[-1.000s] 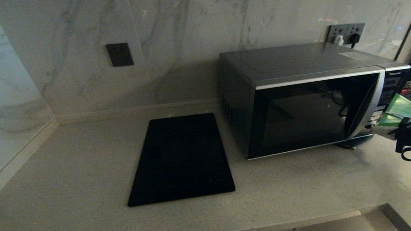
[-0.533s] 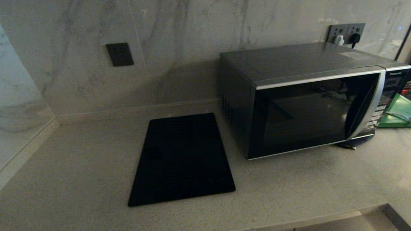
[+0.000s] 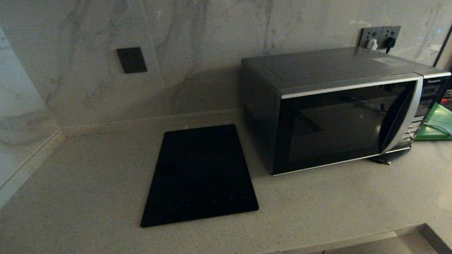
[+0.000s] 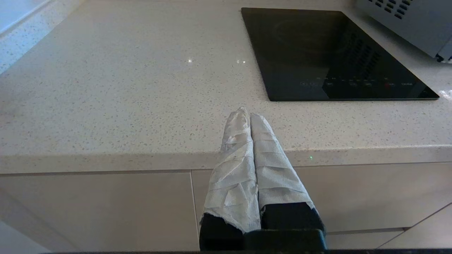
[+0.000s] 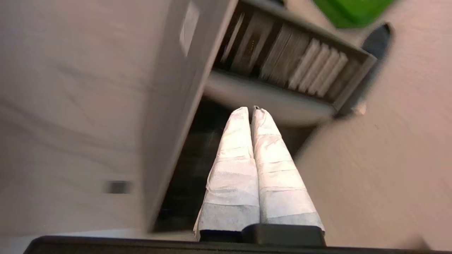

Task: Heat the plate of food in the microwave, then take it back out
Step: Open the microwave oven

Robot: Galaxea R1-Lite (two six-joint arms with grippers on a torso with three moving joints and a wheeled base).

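Where marble walls meet, a speckled countertop bears the microwave

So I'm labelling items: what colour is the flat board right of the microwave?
Green; the board shows best in the head view, beside the microwave.

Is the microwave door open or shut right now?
Shut. The microwave has its black glass door flush with the front frame, and the silver handle lies against the button panel, with no gap showing.
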